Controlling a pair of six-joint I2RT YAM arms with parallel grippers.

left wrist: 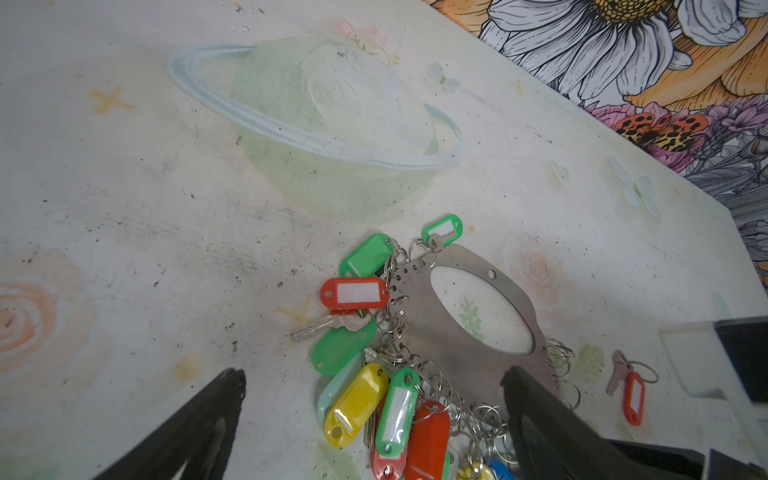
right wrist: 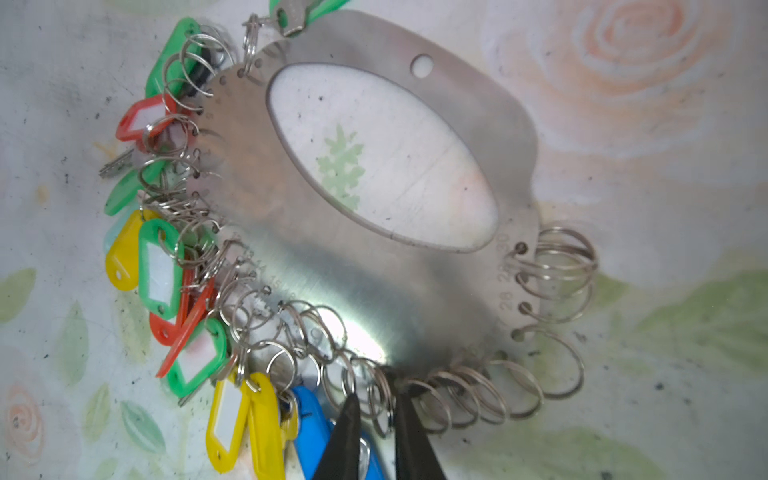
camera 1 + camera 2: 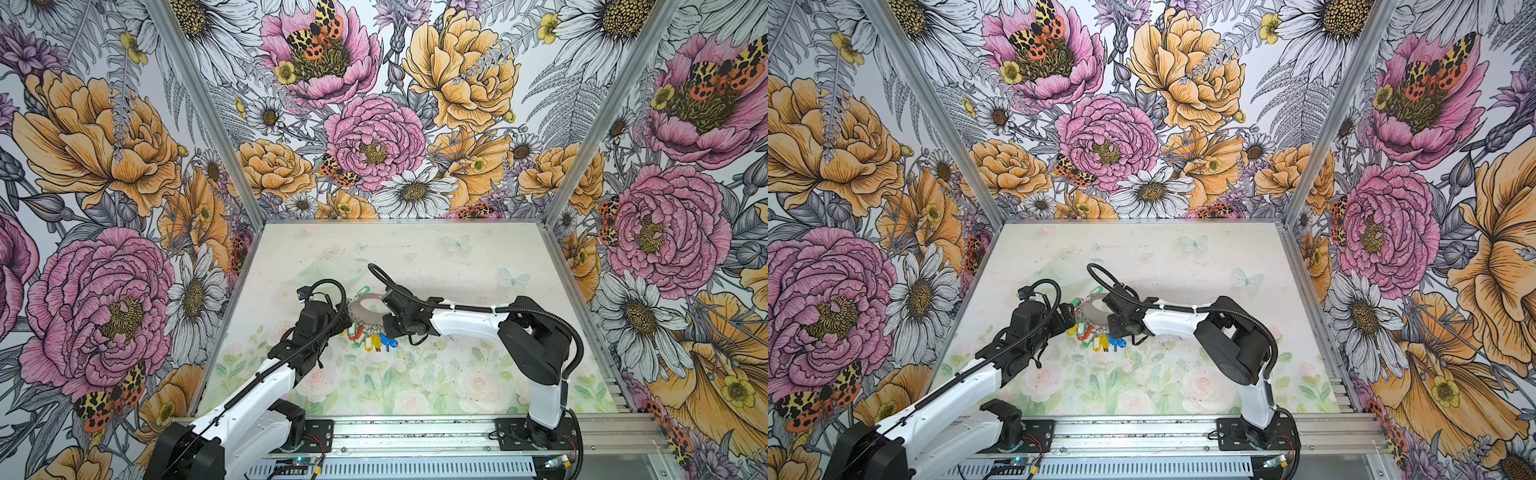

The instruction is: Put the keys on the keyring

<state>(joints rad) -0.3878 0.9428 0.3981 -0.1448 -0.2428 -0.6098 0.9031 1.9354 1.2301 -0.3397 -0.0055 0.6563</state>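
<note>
We see the printed table (image 3: 419, 249), walled on three sides, with open surface behind and in front of the centre cluster. The grey keyring plate (image 3: 362, 308) lies flat mid-table between both arms, and coloured tags (image 3: 368, 338) fan off its near edge. The left gripper (image 1: 374, 382) hangs with jaws wide apart over the tags. The right gripper (image 2: 376, 392) is open narrowly at the split rings on the rim. Only the left wrist view shows the red-tagged key (image 1: 633, 399). It lies loose on the table just beside the plate's bare rings.
</note>
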